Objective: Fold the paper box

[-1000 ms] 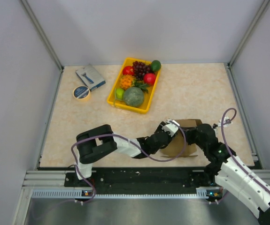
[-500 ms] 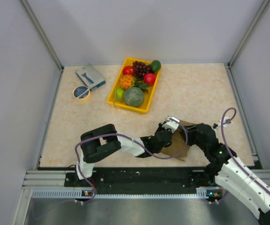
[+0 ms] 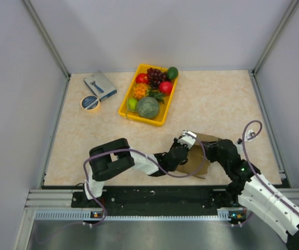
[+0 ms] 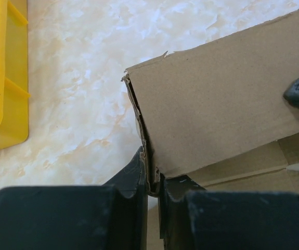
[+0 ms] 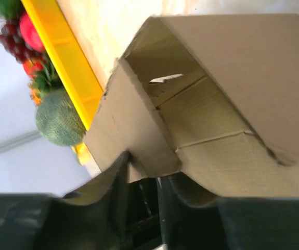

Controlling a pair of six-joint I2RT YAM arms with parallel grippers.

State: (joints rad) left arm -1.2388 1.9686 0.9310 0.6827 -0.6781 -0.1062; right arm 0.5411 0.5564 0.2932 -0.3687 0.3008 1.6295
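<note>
The jaws of the left gripper [image 4: 152, 181] pinch a wall edge of the paper box [image 4: 222, 104]; those of the right gripper [image 5: 144, 185] stand spread about a flap. The box sits between both grippers, apparently half-formed: walls raised, flaps not yet closed.

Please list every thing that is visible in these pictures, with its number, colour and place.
paper box: one, brown, near right, between the grippers
tray: one, yellow, far centre
melon: one, green, tray's near end
grapes: one bunch, dark purple, tray's far end
other fruit: several, red, orange, green, in the tray
packet: one, blue-grey, far left
tape roll: one, cream, just nearer than the packet
table: one, beige marbled
left gripper: one, black, shut on a wall edge of the paper box
right gripper: one, black, open at a flap of the paper box
</note>
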